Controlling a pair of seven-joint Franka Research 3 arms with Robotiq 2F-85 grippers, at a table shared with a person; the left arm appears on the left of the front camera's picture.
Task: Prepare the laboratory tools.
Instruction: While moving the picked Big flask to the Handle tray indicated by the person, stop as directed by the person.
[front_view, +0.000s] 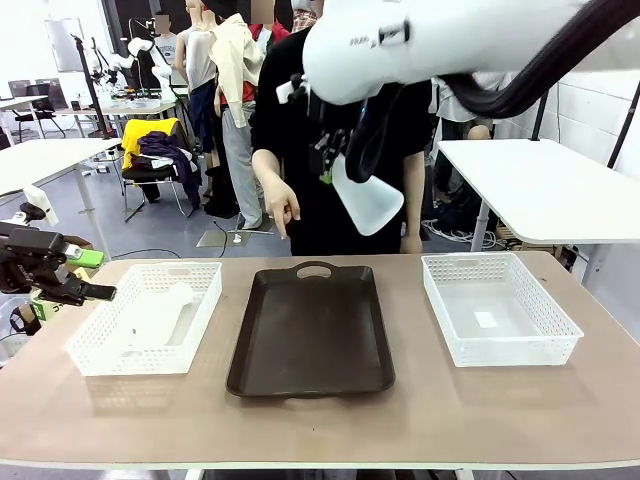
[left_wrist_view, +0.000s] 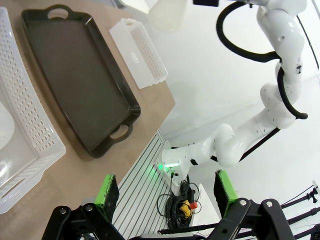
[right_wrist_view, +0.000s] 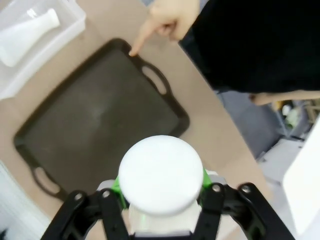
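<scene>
My right gripper (front_view: 328, 160) hangs high above the dark tray (front_view: 310, 330), shut on one frosted-white flask (front_view: 366, 205) that tilts down to the right. In the right wrist view that flask's (right_wrist_view: 160, 172) round white end sits between the green-padded fingers (right_wrist_view: 116, 187) over the tray (right_wrist_view: 100, 115). A second flask (front_view: 165, 315) lies on its side in the left mesh basket (front_view: 100, 350); the same flask (right_wrist_view: 27, 30) appears at the upper left of the right wrist view. My left gripper (front_view: 60, 280) is at the table's left edge, open and holding nothing (left_wrist_view: 166, 195).
A person stands at the far side and points a finger (right_wrist_view: 142, 40) at the tray's far left corner; the hand (front_view: 280, 205) hovers above the table. A white mesh basket (front_view: 495, 305) with a small label stands to the right of the tray.
</scene>
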